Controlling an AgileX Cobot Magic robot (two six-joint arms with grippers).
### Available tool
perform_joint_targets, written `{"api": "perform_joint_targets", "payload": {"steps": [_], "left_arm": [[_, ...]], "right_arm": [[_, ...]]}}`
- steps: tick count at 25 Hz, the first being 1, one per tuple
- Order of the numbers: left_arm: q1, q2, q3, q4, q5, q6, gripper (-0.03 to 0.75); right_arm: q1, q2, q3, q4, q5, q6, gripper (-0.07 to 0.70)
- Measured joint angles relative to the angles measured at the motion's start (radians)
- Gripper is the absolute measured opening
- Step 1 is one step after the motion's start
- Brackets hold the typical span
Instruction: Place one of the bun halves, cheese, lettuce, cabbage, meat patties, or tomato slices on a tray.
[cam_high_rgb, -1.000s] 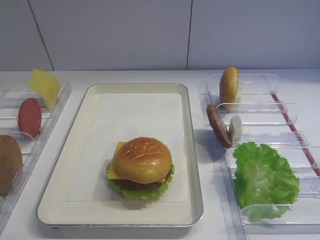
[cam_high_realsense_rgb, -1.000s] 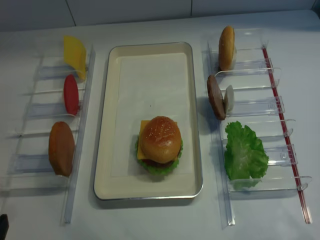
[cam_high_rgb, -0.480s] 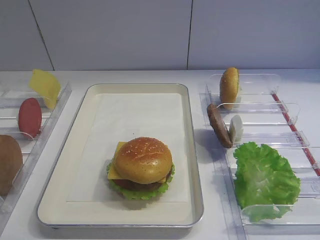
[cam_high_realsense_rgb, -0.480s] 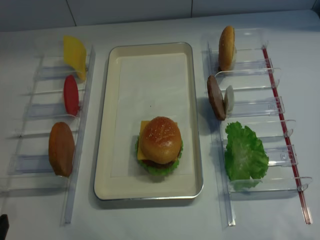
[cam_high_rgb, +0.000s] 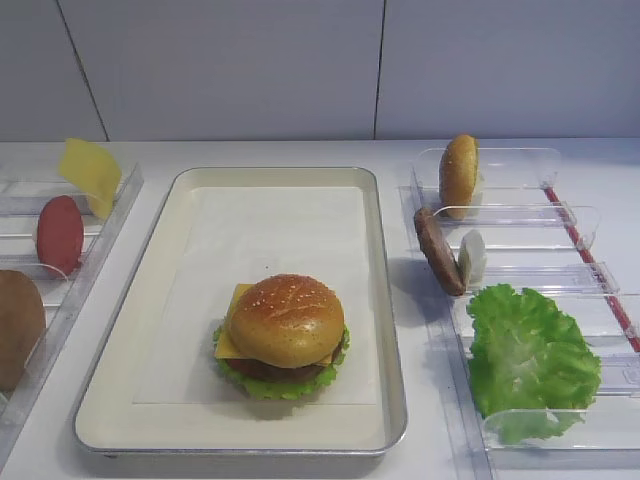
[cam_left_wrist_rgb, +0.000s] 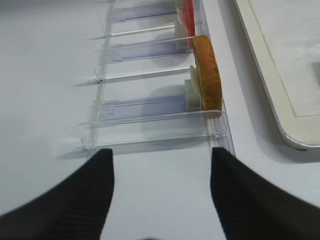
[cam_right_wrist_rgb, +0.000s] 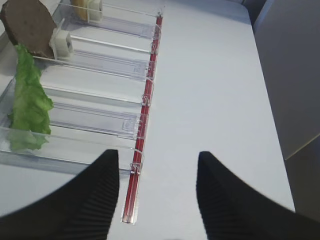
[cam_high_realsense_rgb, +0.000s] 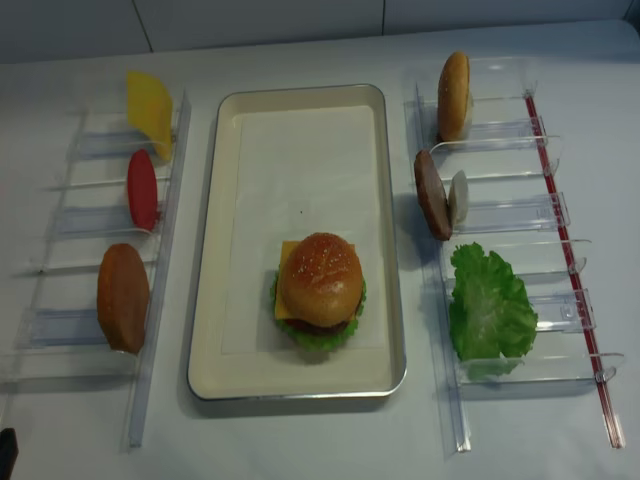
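Note:
On the silver tray (cam_high_rgb: 385, 300) stands a stacked burger: a sesame-seeded bun half (cam_high_rgb: 286, 318) over cheese (cam_high_rgb: 232, 300), a meat patty (cam_high_rgb: 262, 368) and lettuce (cam_high_rgb: 270, 387). The left holders carry a cheese slice (cam_high_rgb: 90, 172), a tomato slice (cam_high_rgb: 59, 233) and a bun half (cam_high_rgb: 15, 325). The right holders carry a bun half (cam_high_rgb: 459, 174), a patty (cam_high_rgb: 438, 250) and a lettuce leaf (cam_high_rgb: 528, 355). Cabbage is out of view. My right gripper (cam_right_wrist_rgb: 157, 153) hangs open and empty over bare table right of the lettuce (cam_right_wrist_rgb: 27, 100). My left gripper (cam_left_wrist_rgb: 161, 150) is open and empty, short of the left bun half (cam_left_wrist_rgb: 206, 75).
Clear plastic holders (cam_high_realsense_rgb: 500, 210) flank the tray on both sides. A red strip (cam_right_wrist_rgb: 145, 130) runs along the right holders' outer edge. White support blocks (cam_right_wrist_rgb: 62, 42) stand beside the upright pieces. A wall rises behind the table.

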Motion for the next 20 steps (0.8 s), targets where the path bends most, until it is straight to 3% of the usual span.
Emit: {"api": "perform_joint_targets", "payload": {"steps": [20], "left_arm": [[0.0,0.0,0.0,0.0,0.0,0.0,0.414]], "right_arm": [[0.0,0.0,0.0,0.0,0.0,0.0,0.38]]}}
